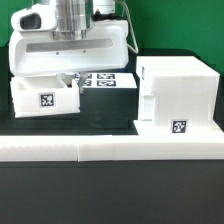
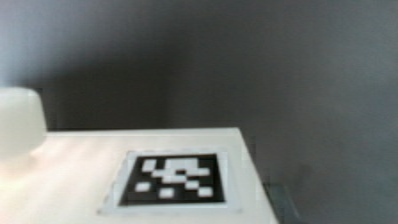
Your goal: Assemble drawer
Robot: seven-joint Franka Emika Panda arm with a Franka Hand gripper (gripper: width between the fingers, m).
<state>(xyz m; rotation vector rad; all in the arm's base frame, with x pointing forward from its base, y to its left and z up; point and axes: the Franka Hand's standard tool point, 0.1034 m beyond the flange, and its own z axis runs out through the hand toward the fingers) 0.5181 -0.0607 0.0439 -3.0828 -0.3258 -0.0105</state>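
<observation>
Looking at the exterior view, you have the gripper (image 1: 68,78) hanging low in the upper left of the frame, right over a small tray (image 1: 44,97). Its jaws are pinching the tray's wall. The tall casing (image 1: 180,92) stands well apart at the right. In the wrist view, one white finger (image 2: 15,122) shows beside a tagged white panel (image 2: 175,178), probably that tray.

marker board (image 1: 104,80) flat on black table (image 1: 100,122); white rail (image 1: 100,150) across foreground
</observation>
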